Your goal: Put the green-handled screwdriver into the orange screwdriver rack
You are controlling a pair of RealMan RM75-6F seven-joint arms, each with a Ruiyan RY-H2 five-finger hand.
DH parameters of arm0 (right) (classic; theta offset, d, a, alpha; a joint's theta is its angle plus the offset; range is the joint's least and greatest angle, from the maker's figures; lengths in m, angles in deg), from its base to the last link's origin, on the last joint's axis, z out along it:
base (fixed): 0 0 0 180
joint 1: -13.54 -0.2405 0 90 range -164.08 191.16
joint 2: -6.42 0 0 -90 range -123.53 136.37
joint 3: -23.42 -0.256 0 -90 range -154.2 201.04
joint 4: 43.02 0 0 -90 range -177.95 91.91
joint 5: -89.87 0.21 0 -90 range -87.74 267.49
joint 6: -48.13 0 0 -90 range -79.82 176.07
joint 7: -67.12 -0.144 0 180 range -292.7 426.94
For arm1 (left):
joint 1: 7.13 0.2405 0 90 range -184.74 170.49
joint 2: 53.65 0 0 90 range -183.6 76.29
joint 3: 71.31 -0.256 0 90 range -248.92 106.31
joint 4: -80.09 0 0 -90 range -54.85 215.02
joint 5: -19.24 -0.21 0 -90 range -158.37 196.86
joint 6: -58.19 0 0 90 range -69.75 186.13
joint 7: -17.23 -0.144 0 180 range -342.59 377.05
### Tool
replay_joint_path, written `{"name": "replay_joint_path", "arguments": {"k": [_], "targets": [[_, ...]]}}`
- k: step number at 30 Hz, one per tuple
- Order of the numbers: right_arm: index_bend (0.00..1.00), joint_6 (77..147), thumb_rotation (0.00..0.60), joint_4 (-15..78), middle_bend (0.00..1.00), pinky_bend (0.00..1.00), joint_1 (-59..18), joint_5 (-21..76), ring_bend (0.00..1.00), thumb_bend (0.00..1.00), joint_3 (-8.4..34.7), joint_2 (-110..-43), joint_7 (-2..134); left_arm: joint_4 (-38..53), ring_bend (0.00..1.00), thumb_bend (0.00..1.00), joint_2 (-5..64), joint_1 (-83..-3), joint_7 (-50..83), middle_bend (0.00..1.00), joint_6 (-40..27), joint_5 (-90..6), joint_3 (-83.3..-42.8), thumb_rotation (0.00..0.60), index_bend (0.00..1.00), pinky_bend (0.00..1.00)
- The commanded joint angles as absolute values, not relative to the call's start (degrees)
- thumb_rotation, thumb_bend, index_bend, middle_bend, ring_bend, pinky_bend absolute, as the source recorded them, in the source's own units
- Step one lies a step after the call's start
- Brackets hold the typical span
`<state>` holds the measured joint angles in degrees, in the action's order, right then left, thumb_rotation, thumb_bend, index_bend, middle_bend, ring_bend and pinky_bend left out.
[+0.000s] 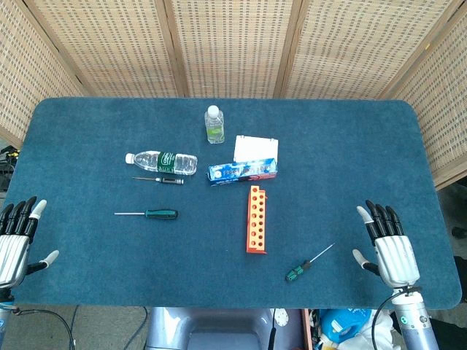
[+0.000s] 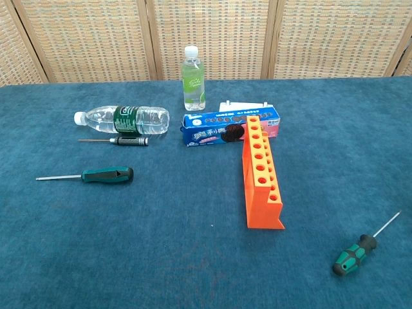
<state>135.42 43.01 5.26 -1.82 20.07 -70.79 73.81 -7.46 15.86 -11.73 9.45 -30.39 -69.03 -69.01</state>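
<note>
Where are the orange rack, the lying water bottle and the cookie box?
orange rack (image 2: 260, 172), chest view, holed top face.
lying water bottle (image 2: 127, 120), chest view, green label.
cookie box (image 2: 212, 132), chest view, blue front.

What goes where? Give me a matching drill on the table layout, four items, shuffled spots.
Items:
1. orange screwdriver rack
2. lying water bottle
3. upright bottle
4. cookie box

Spots:
A. far centre, standing alone
B. just behind the black-handled screwdriver
C. at the rack's far end
D. between the two green-handled screwdrivers

Pairs: 1-D, 2-B, 3-A, 4-C
</note>
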Motion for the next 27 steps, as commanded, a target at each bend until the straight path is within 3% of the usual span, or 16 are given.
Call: {"name": "replay_joint_path", "arguments": {"k": [1, 27], "targets": [[0.0, 135.42, 0.6, 42.96, 0.0, 0.0, 5.27, -1.81, 0.0, 0.21, 20.08, -70.79, 73.77, -7.45, 0.0, 0.0, 15.87, -11.73, 9.44, 0.0, -30.35, -69.03, -69.03, 0.6, 0.0, 0.0], [0.0, 135.62, 0.6, 43.11, 0.0, 0.0, 5.16, -2.48, 0.0, 0.21, 20.23, -70.54, 72.8, -7.42, 0.0, 0.0, 15.68, -11.71, 9.86, 0.0, -30.48, -68.86, -68.84, 0.6, 0.0, 0.0]]}}
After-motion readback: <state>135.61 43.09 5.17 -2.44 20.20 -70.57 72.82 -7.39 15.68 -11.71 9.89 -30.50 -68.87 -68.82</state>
